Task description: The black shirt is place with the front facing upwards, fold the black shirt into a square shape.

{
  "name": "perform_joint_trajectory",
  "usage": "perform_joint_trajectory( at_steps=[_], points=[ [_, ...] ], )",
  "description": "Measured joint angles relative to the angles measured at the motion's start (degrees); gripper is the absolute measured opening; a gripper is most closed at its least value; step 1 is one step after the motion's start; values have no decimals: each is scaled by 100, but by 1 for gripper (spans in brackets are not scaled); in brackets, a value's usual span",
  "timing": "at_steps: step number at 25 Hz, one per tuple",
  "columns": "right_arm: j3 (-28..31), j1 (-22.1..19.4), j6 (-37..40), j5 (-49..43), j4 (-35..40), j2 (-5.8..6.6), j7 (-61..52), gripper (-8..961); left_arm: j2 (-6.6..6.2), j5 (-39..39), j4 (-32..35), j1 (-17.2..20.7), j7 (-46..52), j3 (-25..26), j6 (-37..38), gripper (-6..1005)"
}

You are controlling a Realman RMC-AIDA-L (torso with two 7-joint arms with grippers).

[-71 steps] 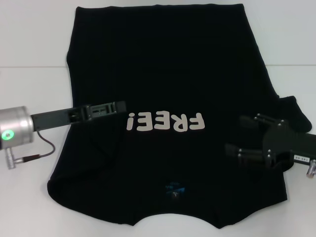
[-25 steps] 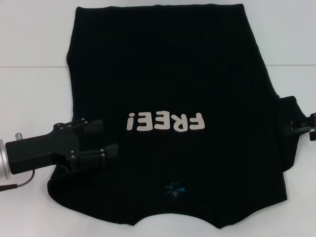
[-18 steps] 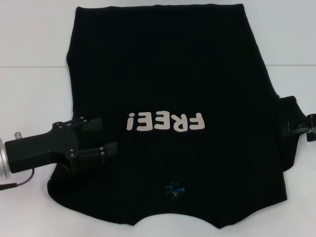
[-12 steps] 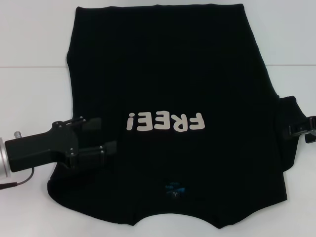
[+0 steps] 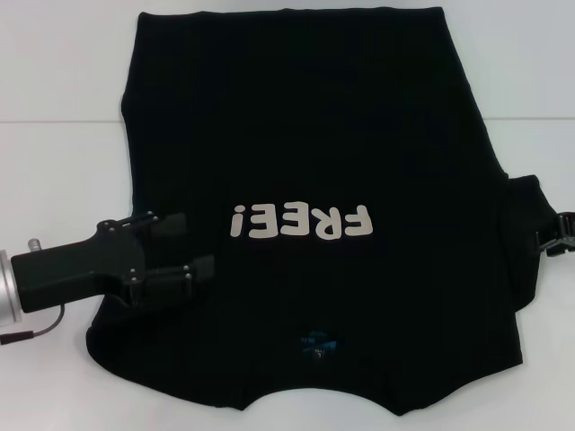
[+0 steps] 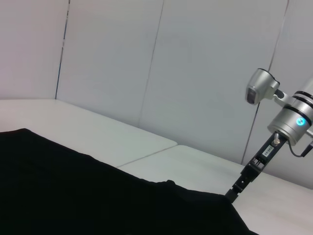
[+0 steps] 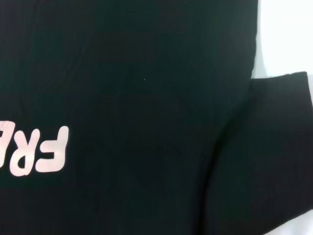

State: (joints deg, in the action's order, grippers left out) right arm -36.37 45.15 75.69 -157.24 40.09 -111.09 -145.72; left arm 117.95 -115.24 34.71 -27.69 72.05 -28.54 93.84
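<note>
Head view: the shirt (image 5: 314, 206) lies flat on the table (image 5: 54, 180). Left gripper (image 5: 193, 247), fingers spread, has settled over the left sleeve. Right gripper (image 5: 559, 235) has withdrawn to the right sleeve's edge; fingers partly open, closing.

Left wrist view: right gripper (image 6: 239, 188) at the shirt's edge.

Right wrist view: the right sleeve is unfolded. Sleeve fold pending.

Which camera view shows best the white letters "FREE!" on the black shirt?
The head view is best: all the white letters "FREE!" show there, upside down, on the black shirt. The right wrist view shows only the part "FR", cut off at the picture's edge. The left wrist view shows only plain black cloth, no letters.
</note>
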Motion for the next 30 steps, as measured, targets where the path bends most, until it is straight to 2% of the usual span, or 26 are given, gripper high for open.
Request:
perform_joint_trajectory(
  at_steps=[7,12,18,30],
  points=[
    [-75,6,-152,0,-72,0,0,317,8,-2,-7,3,-16,-1,4,866],
    [-108,12,-198,0,-71,0,13,82,8,2,-8,0,-22,-3,-11,865],
    [-96,-28,-281,8,-23,25,45,9,8,2,-78,-21,-25,-3,-50,865],
    [296,-98,-337,300,217,91,558,5,8,-23,-78,-26,5,-2,-58,864]
  ],
)
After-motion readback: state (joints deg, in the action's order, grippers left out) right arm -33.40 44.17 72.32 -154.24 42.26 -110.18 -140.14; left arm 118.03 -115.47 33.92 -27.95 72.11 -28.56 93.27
